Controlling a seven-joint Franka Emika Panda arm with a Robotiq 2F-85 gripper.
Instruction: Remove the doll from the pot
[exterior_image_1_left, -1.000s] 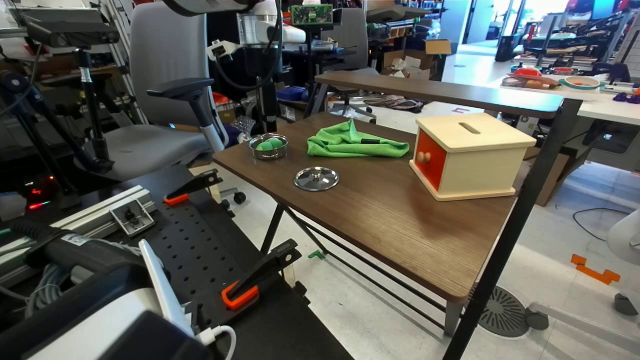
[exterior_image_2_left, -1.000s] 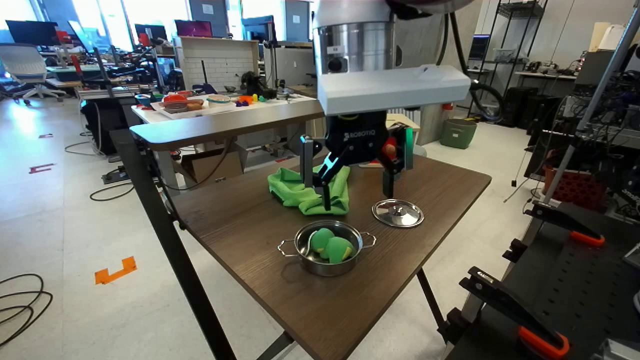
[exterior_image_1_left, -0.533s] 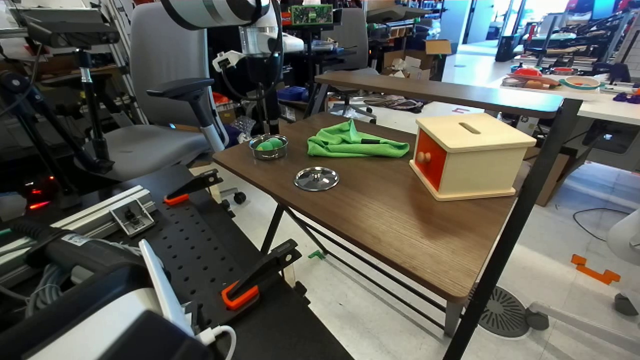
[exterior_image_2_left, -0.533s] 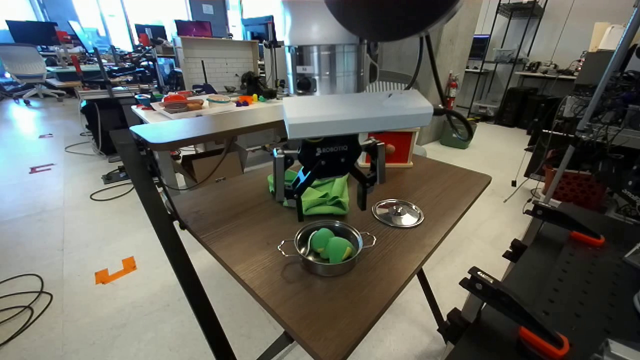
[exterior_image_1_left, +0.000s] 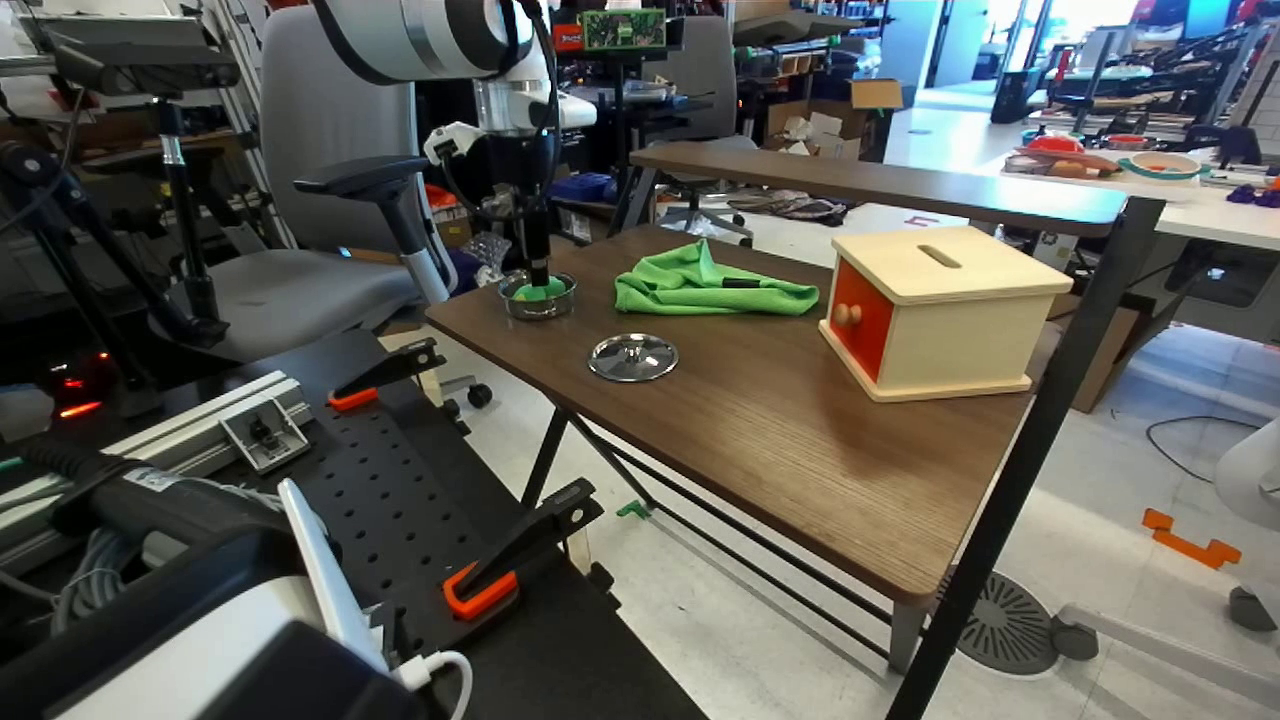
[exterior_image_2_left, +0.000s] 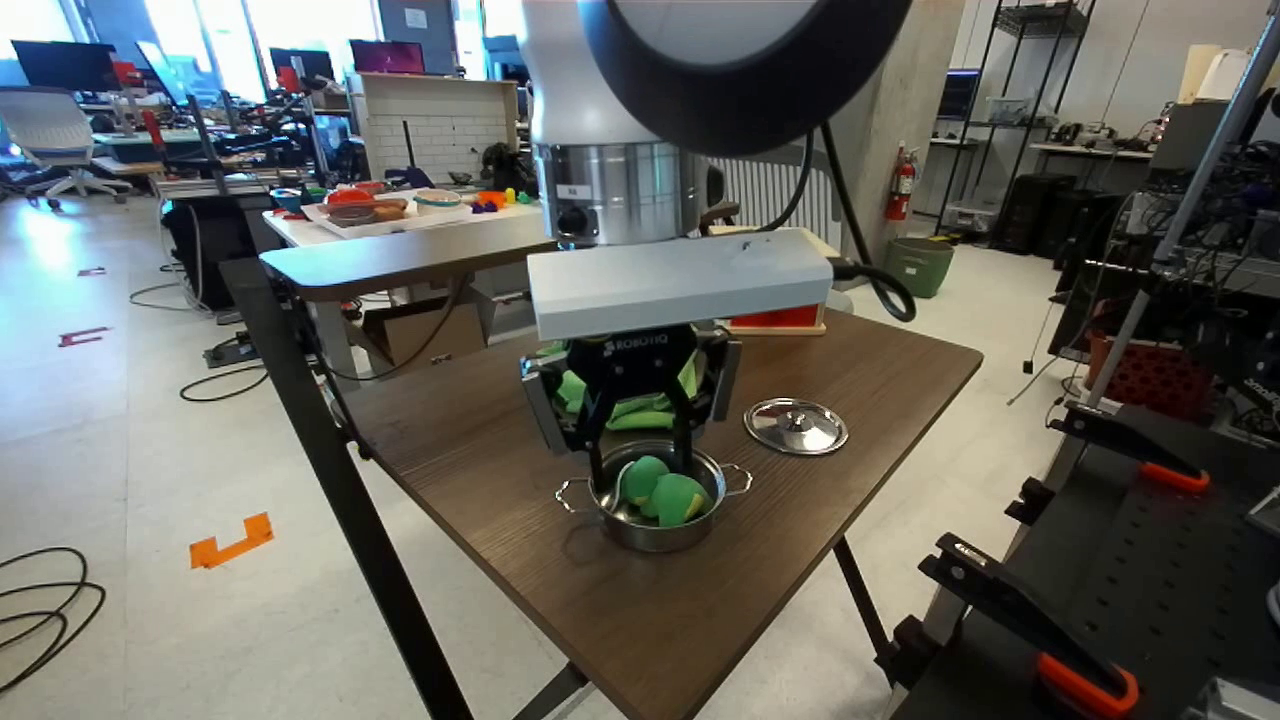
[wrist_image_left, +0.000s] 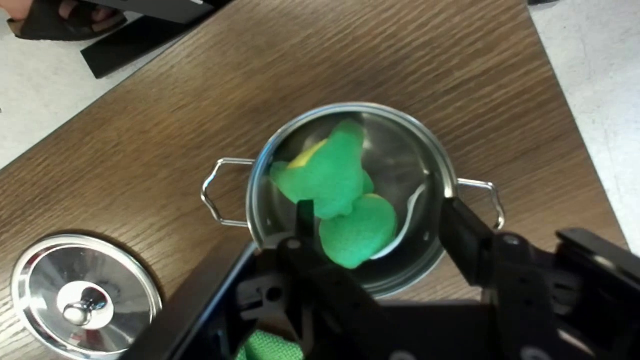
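The doll is a small green soft toy with yellow patches and a white string; it lies in the pot in both exterior views and in the wrist view. The pot is a shallow silvery pot with two wire handles, standing on the brown table; its rim also shows in the wrist view. My gripper points down over the pot, its fingertips apart on either side of the doll's rounder lobe. In the wrist view the gripper is open; I cannot tell whether a finger touches the doll.
A silver lid lies on the table beside the pot. A crumpled green cloth lies behind my gripper in an exterior view. A wooden box with a red front stands farther along, near a raised shelf.
My gripper has moved down and a little across to the pot. Its fingers have come closer together but remain apart. The doll and pot have not moved.
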